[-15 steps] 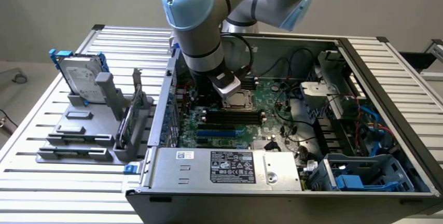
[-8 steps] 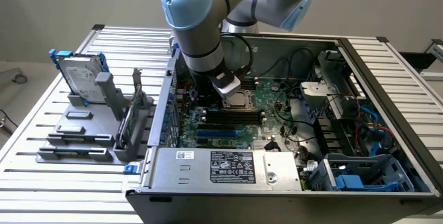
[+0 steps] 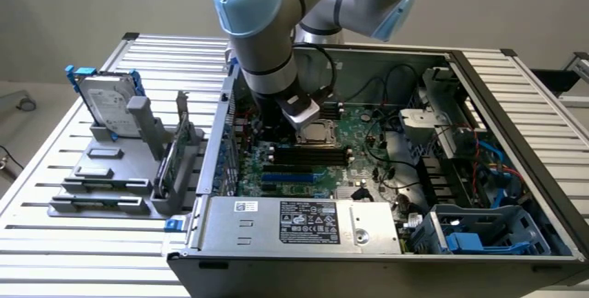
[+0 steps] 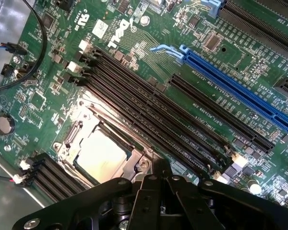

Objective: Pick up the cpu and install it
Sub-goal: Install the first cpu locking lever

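The cpu (image 4: 100, 155), a flat silvery square, lies inside the metal-framed socket (image 4: 74, 132) of the green motherboard (image 4: 48, 96). In the exterior view the cpu (image 3: 318, 132) sits mid-board, right beside the arm's wrist (image 3: 299, 108), which reaches down into the open computer case. My gripper (image 4: 161, 167) hovers just off one corner of the socket, close to the frame's screw. Its black fingers are shut together and hold nothing.
Long black memory slots (image 4: 149, 112) and a blue card slot (image 4: 235, 88) run beside the socket. The case walls (image 3: 216, 139) enclose the board, with the power supply (image 3: 313, 222) at the front. A hard drive in a blue bracket (image 3: 106, 101) stands on a grey fixture (image 3: 101, 181) at the exterior view's left.
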Robot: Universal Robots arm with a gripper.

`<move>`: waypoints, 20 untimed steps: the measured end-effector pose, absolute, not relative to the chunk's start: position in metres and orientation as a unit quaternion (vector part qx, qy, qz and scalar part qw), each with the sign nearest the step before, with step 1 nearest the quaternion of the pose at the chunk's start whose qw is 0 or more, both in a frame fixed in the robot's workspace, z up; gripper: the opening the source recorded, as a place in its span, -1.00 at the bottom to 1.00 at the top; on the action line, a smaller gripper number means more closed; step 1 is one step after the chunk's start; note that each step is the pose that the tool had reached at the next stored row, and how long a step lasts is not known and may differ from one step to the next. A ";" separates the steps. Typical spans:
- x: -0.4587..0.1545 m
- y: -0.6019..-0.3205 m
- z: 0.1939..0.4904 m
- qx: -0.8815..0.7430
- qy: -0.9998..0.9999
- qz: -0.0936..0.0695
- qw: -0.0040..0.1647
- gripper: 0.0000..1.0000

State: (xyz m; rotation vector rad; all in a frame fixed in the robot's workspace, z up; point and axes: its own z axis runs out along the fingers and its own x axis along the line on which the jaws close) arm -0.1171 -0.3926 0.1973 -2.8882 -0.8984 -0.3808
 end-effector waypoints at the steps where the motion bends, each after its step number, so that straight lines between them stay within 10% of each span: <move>1: -0.117 -0.393 0.201 -0.946 -0.294 -0.125 0.046 -0.78; 20: -0.119 -0.392 0.270 -0.942 -0.307 -0.124 0.047 -0.78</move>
